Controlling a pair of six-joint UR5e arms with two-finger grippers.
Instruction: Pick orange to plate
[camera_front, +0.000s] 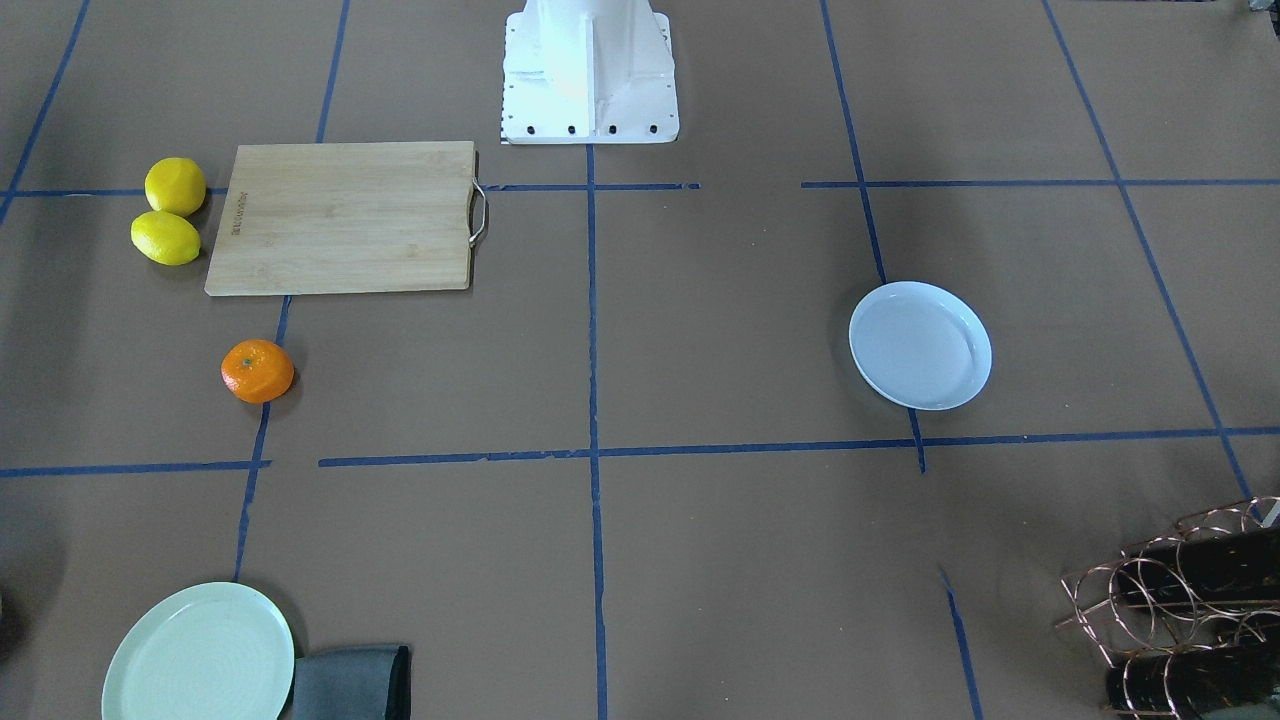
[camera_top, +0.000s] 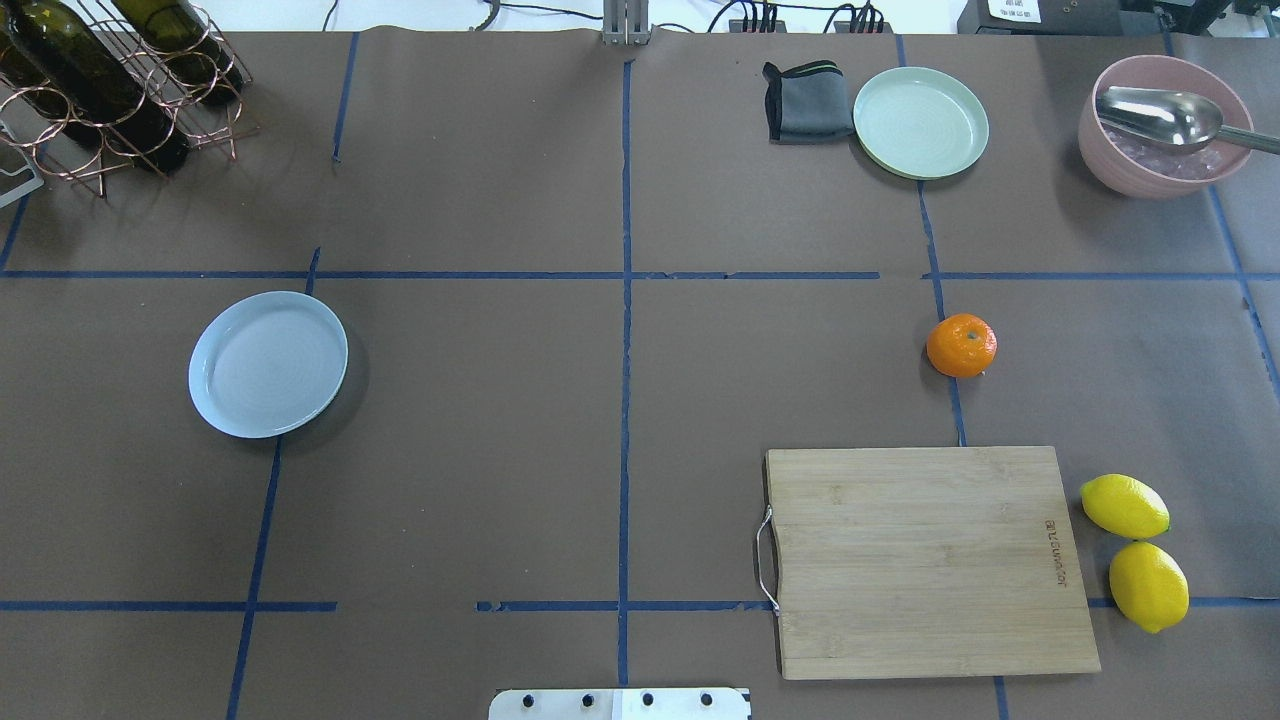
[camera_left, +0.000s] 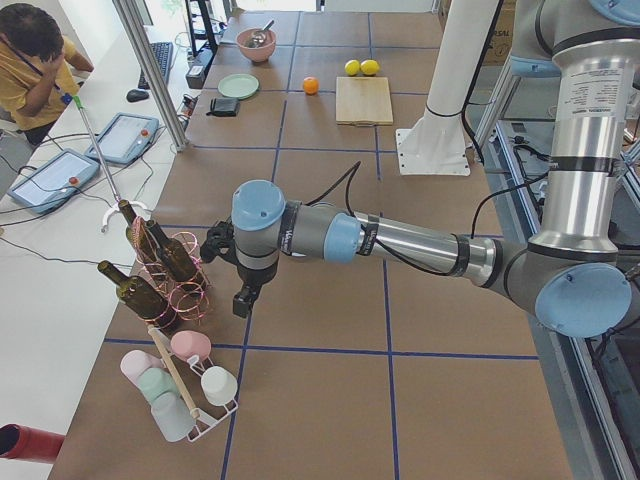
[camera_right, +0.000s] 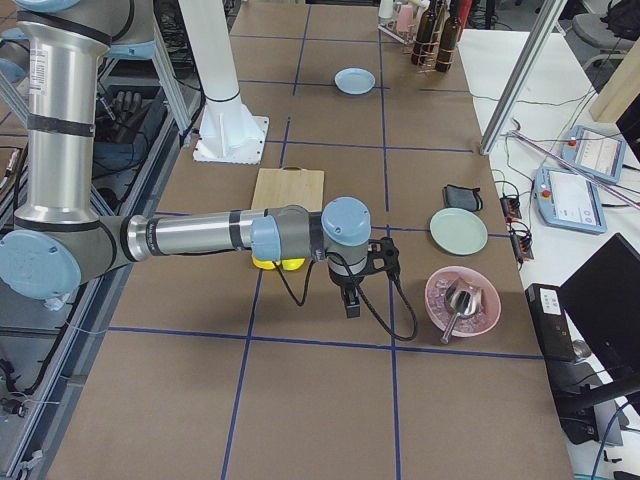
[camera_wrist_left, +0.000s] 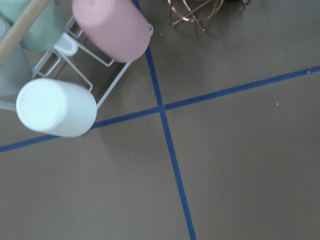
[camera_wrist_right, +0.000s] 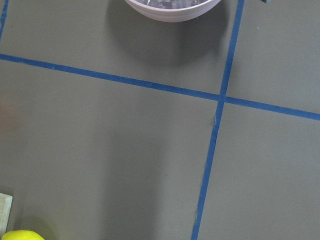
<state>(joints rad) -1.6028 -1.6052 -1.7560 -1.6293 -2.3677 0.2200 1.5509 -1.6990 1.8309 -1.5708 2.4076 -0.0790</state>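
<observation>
The orange (camera_top: 961, 345) lies on the brown table to the right of the centre line, just beyond the cutting board; it also shows at the left in the front view (camera_front: 257, 371). The glossy white plate (camera_top: 268, 364) sits bare on the table's left half (camera_front: 920, 345). Neither gripper appears in the overhead or front views. My left gripper (camera_left: 243, 299) hangs beside the wine rack, far from both. My right gripper (camera_right: 349, 303) hangs near the pink bowl. Both grippers are open. The wrist views show no fingers.
A wooden cutting board (camera_top: 925, 560) lies near the orange, with two lemons (camera_top: 1124, 506) to its right. A mint plate (camera_top: 920, 122), grey cloth (camera_top: 800, 100) and pink bowl with ladle (camera_top: 1160, 125) stand at the back right. A wine rack (camera_top: 110, 80) fills the back left; a cup rack (camera_left: 180, 385) stands nearby.
</observation>
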